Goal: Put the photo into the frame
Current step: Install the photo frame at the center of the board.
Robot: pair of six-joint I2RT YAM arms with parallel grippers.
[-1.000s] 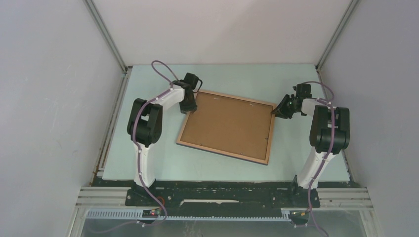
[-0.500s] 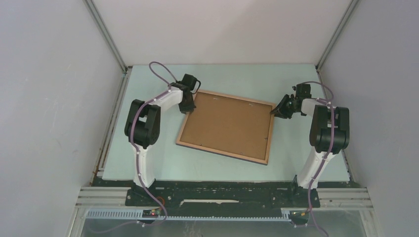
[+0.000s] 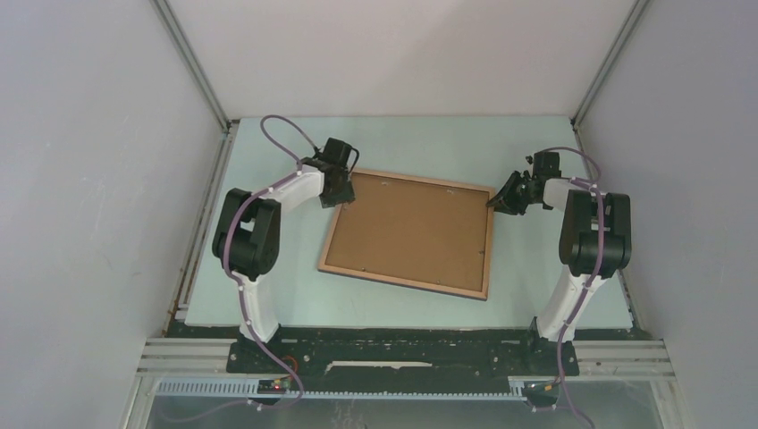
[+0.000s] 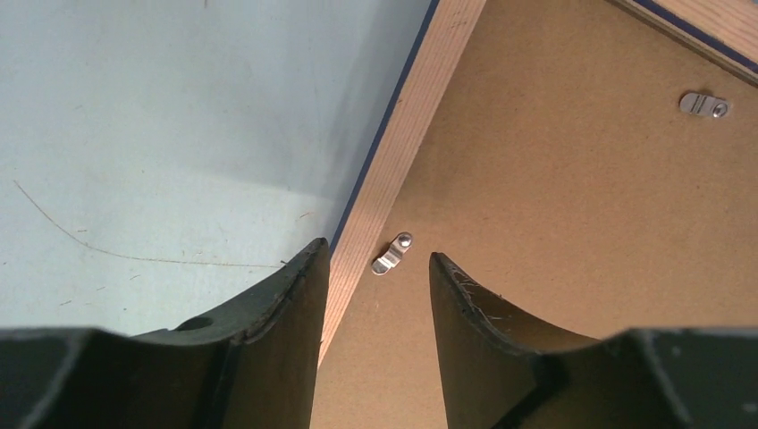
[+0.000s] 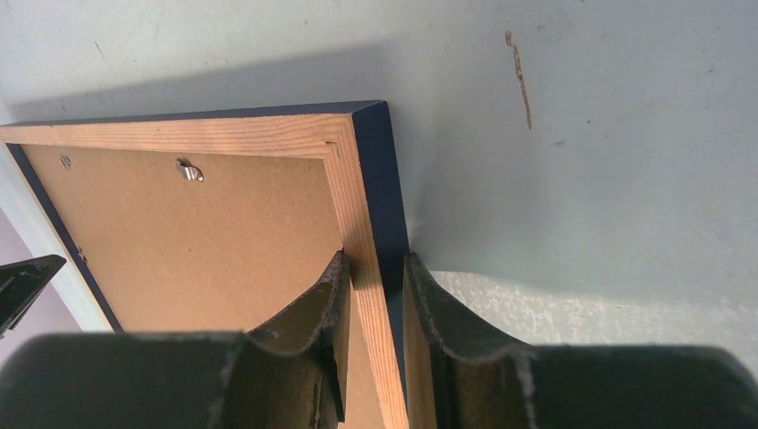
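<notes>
Left gripper [image 4: 375, 255] hangs half open and empty, straddling a clip [image 4: 391, 254] low in the wrist view. Right gripper [image 5: 375, 264] pinches the frame [image 3: 337, 222] by its upper right rail. The frame lies back up, centre, with its board [image 3: 411, 228] in; the photo is unseen. Likely step: working the clips. Next, 1 fingertip must swivel this clip.

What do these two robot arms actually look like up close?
The left arm and right arm have white tubular links and chunky black joints. A thin purple cable loops along each. The left gripper and right gripper each end in two dark, curved fingers with scuffed edges.
</notes>
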